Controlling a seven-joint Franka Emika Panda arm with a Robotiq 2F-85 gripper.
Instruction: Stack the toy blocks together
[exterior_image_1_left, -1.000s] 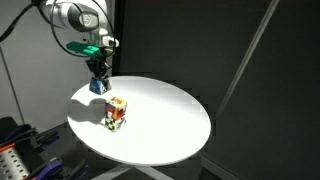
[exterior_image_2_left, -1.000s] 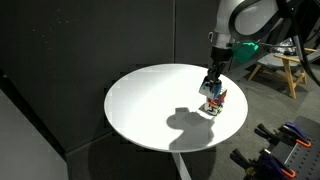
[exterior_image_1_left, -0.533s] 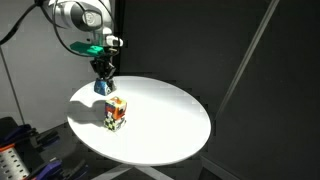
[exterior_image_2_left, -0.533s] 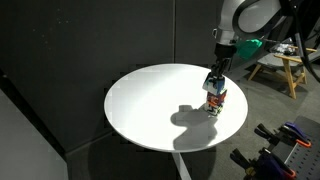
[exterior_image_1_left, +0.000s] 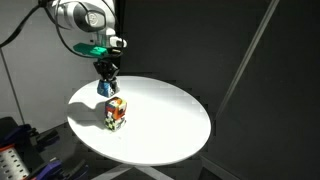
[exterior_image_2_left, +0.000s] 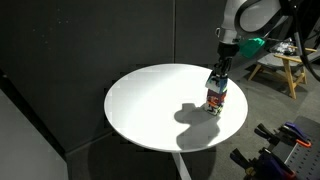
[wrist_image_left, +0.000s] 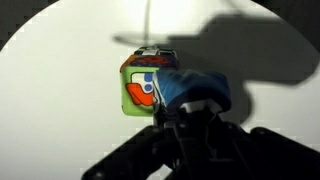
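Wrist view: blue block (wrist_image_left: 196, 88) above green block (wrist_image_left: 137, 92)

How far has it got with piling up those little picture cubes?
Done: two cubes already stand as a short pile on the round white table. In hand: the gripper is shut on the blue cube, held in the air close above that pile. The wrist view shows the pile's green and orange top slightly off to one side. Left: line it up, set it on top, let go.
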